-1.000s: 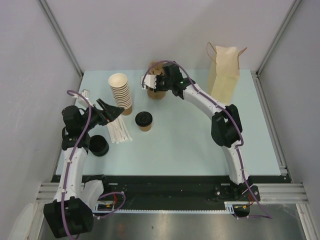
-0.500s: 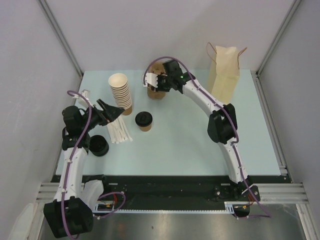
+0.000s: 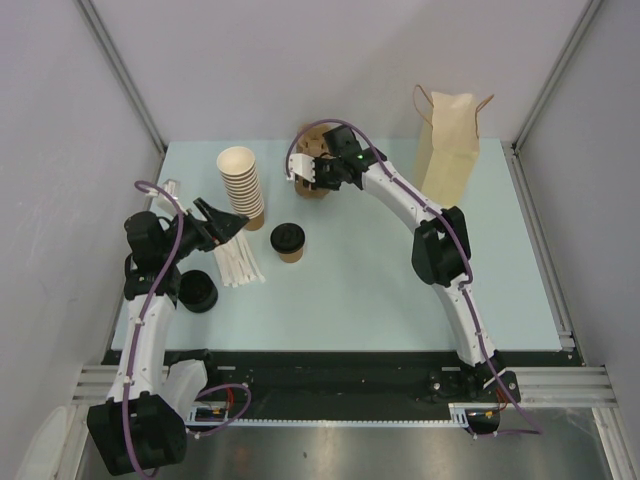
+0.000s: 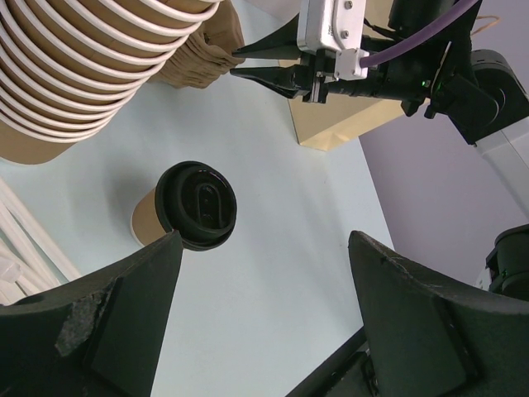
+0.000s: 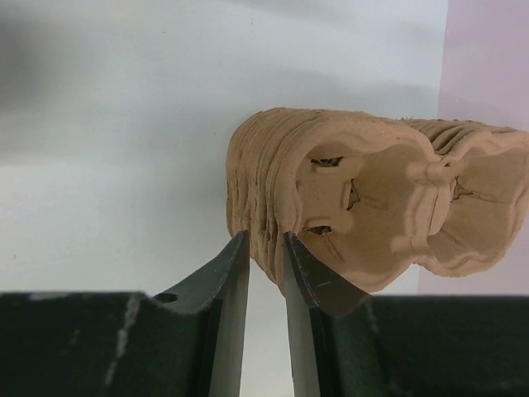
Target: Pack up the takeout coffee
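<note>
You are working in a booth of plain grey-white walls over a pale blue-green worktop, and the packing has barely begun. The takeout coffee stands upright with its lid on, left of centre in the open, touched by neither arm. The paper bag stands upright at the far right, well apart from the cup, and nothing shows that anything has gone into it. Your right pincer is at the far centre, narrowed onto the near rim of the stack of pulp cup carriers. It appears to pinch the outermost layers, though you cannot tell how many. By my reading you are peeling off a carrier, so seating the cup in it and getting it to the bag is all left to do. Your left pincer hangs wide open and empty, aimed across at the coffee from the left. Just beside it, on the far side, rises the tall stack of lidless cups, which could be knocked on a reach. White wrapped sticks lie between that arm and the coffee. The pile of black lids sits near the left edge, clear of any path.
</note>
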### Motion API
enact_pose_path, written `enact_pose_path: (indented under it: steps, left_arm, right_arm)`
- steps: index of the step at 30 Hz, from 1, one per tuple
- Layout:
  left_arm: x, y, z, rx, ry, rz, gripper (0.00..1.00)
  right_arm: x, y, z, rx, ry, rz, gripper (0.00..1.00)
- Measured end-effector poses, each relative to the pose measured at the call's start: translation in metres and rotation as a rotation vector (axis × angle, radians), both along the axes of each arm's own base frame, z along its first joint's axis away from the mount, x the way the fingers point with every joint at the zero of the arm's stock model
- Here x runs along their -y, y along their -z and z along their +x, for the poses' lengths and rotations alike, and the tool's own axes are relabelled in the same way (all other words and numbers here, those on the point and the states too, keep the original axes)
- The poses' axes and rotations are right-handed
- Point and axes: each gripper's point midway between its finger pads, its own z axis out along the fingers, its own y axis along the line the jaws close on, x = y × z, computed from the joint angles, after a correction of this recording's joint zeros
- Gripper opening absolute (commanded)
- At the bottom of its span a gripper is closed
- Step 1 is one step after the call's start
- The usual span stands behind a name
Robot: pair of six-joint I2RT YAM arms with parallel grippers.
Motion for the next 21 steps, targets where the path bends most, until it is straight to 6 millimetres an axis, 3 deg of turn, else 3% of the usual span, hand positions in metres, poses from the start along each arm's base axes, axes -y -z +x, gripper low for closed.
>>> enact_pose_path:
  steps: [12,21]
  left_arm:
    - [0.0,0.0,0.0,-0.001,0.0,0.0,0.87]
    - [0.0,0.004,-0.001,-0.009,0.0,-0.001,0.87]
  right_arm:
    - [-0.003,-0.004,0.008,0.033,0.007,0.017,0.25]
    - [-0.004,0.005,0.011,0.032,0.015,0.008,0.22]
